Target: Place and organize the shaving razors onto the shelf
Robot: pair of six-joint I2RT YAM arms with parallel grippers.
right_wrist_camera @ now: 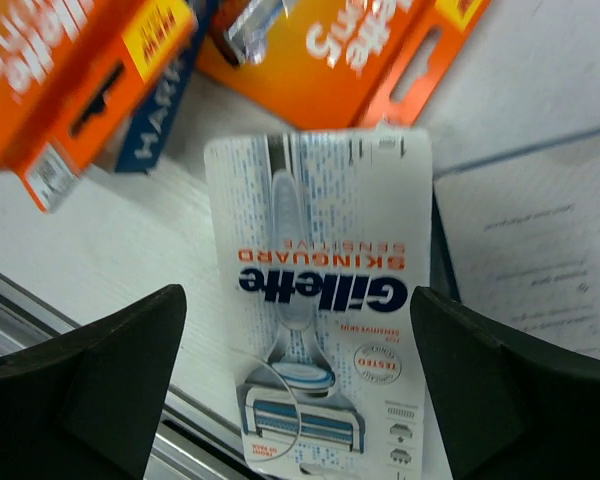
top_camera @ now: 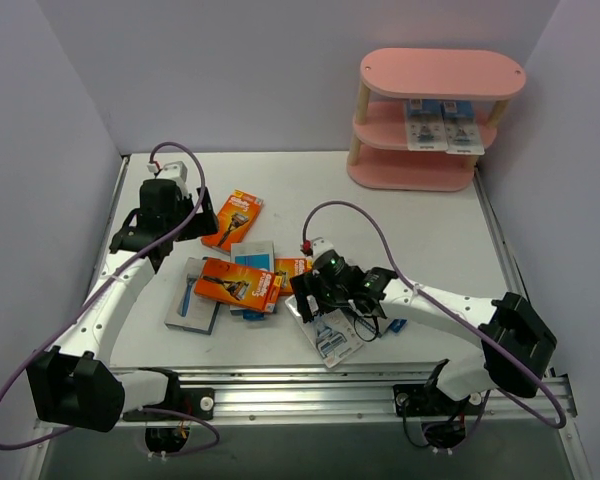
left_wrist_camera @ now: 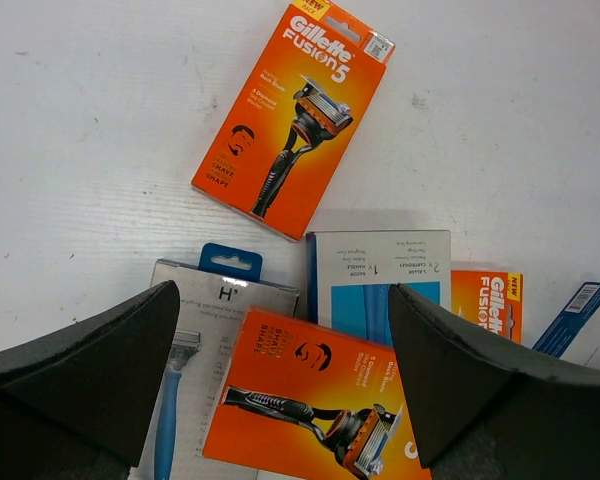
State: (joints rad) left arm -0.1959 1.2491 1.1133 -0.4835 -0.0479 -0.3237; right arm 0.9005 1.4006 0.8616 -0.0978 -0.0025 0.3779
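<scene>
the right tool (right_wrist_camera: 295, 300) stood with fingers apart astride the white gillette card (right_wrist_camera: 315, 280), which lay flat near the front edge of the white table (top_camera: 420, 230), seemingly lined up for a pick. the left tool (left_wrist_camera: 282, 292) hung apart and empty above the orange packs (left_wrist_camera: 290, 120). the pink shelf (top_camera: 442, 72), two cards (top_camera: 443, 128) on its middle board, stood far off by the pale walls (top_camera: 230, 70).

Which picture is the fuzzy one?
Right wrist view: fuzzy, the white Gillette card and orange boxes look smeared. Left wrist view: sharp, print on the orange Fusion5 box reads easily. Top external view: even light, no glare, the pink shelf clear.
</scene>
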